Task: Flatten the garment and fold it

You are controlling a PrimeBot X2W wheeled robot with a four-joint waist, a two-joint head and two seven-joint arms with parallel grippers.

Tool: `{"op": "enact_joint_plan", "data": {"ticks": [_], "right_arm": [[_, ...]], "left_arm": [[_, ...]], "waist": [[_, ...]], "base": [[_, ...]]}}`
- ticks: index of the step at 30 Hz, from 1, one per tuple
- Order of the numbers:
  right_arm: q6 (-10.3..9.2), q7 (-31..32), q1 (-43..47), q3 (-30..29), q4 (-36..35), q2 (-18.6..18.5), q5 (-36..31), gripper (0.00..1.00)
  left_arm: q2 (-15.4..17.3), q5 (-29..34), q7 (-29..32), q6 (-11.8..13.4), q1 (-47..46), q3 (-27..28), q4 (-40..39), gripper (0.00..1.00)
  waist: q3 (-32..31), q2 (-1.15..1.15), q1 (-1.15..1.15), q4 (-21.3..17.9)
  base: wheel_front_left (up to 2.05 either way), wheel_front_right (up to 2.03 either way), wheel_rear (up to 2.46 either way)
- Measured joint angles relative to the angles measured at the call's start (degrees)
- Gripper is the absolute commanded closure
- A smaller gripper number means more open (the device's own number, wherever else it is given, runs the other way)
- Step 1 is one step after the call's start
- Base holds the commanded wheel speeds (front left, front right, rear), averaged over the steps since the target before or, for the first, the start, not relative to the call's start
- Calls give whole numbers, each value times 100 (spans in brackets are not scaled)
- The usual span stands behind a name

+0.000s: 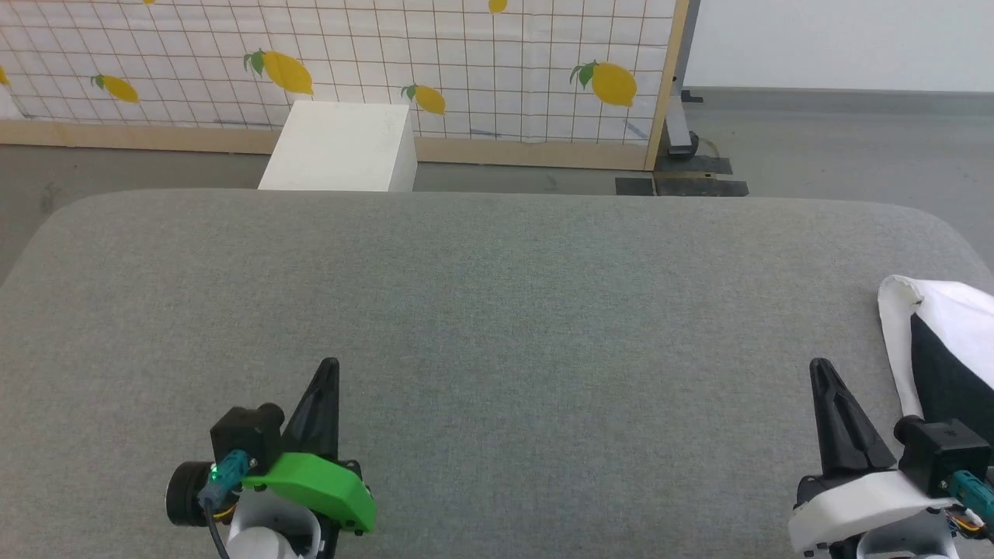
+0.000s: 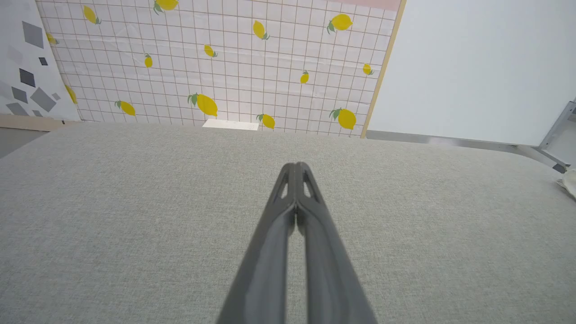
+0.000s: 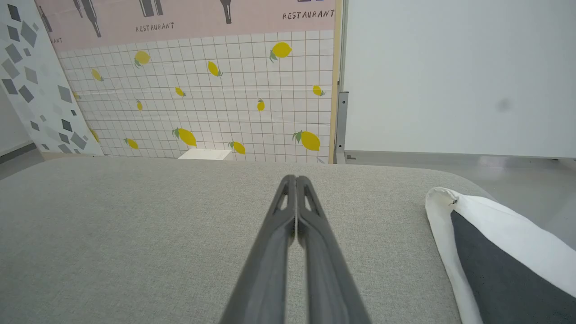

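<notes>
The garment (image 1: 936,349), white cloth with a black panel, lies bunched at the right edge of the grey table (image 1: 497,310); the right wrist view has it at lower right (image 3: 490,252), and a small white corner of it (image 2: 569,182) shows in the left wrist view. My right gripper (image 1: 819,369) hovers just left of the garment, shut and empty, fingers pressed together (image 3: 296,180). Far from the cloth, my left gripper (image 1: 330,366) sits at the lower left, also shut with nothing in it (image 2: 296,167).
A white box (image 1: 342,147) stands on the floor beyond the table's far edge. Behind it is a lemon-print panel (image 1: 349,62) in a wooden frame. A metal post base (image 1: 683,147) sits on the floor at the far right.
</notes>
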Motion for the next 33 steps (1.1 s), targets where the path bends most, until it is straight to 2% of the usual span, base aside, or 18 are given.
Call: {"op": "enact_joint_plan", "data": {"ticks": [33], "right_arm": [[0, 174, -105, 140, 12, 0, -199, 100]], "left_arm": [[-26, 350, 378, 177, 124, 136, -453, 100]], "waist": [[46, 0, 0, -121]], "base": [[0, 0, 0]]}}
